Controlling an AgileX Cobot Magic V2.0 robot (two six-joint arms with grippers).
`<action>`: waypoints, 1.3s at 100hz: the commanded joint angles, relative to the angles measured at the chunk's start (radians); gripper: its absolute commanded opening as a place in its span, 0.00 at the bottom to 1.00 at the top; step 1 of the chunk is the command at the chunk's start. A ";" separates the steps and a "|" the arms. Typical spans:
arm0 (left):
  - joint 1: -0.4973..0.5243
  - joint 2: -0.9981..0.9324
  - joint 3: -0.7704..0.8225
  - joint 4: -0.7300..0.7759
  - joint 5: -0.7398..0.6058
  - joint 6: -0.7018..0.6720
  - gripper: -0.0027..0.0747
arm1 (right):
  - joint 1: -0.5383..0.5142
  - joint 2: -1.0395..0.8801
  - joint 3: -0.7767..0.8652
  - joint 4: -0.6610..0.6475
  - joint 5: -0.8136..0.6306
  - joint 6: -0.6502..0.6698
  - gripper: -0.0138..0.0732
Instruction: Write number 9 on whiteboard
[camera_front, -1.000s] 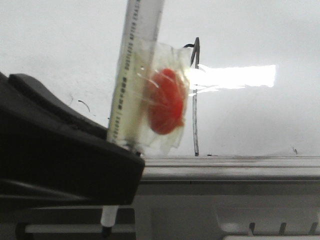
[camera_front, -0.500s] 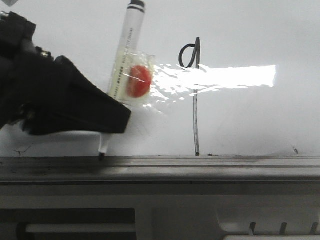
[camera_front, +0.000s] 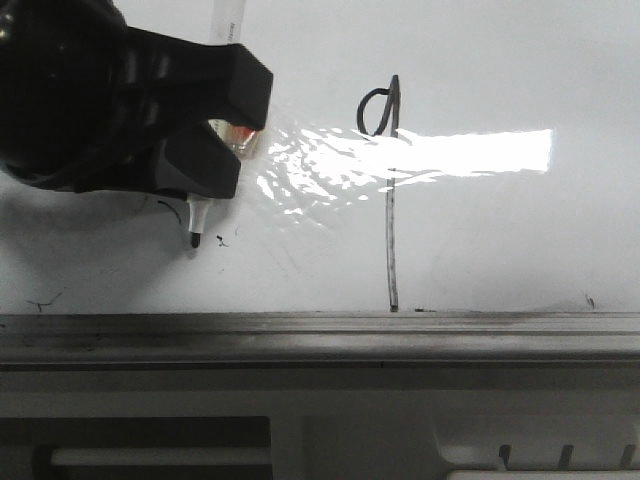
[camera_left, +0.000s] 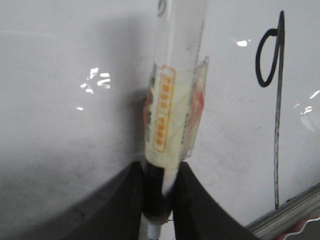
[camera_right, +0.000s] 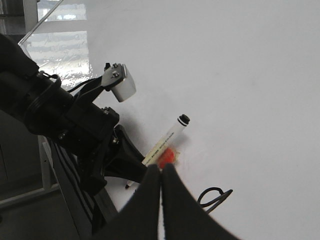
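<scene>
The whiteboard (camera_front: 500, 230) fills the front view, with glare across its middle. The number 9 (camera_front: 391, 200) is drawn on it, a small loop on top and a long tail down to the grey rail (camera_front: 420, 325). My left gripper (camera_front: 225, 135) is shut on a white marker (camera_front: 197, 215) wrapped in clear tape with a red spot. The marker tip points down at the board, left of the 9. In the left wrist view the marker (camera_left: 172, 100) stands between the jaws and the 9 (camera_left: 276, 140) is beside it. My right gripper (camera_right: 161, 172) is shut and empty, above the board.
Small stray black scribbles (camera_front: 170, 207) mark the board near the marker tip, and others sit by the rail (camera_front: 40, 300). The right wrist view shows the left arm (camera_right: 65, 125), the marker (camera_right: 167, 137) and the 9's loop (camera_right: 215, 197).
My left gripper has moved up and away from the rail with the marker. The marker tip went from below the rail to over the board, left of the 9.
</scene>
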 joint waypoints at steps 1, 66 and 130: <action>0.000 0.008 -0.024 -0.023 -0.052 -0.020 0.01 | -0.006 -0.002 -0.033 0.004 -0.067 -0.001 0.07; 0.000 0.012 -0.024 -0.023 -0.133 -0.070 0.44 | -0.006 -0.002 -0.033 0.068 -0.063 0.001 0.07; -0.327 -0.434 0.136 -0.017 -0.222 -0.061 0.69 | -0.006 -0.299 0.207 0.025 -0.084 0.005 0.11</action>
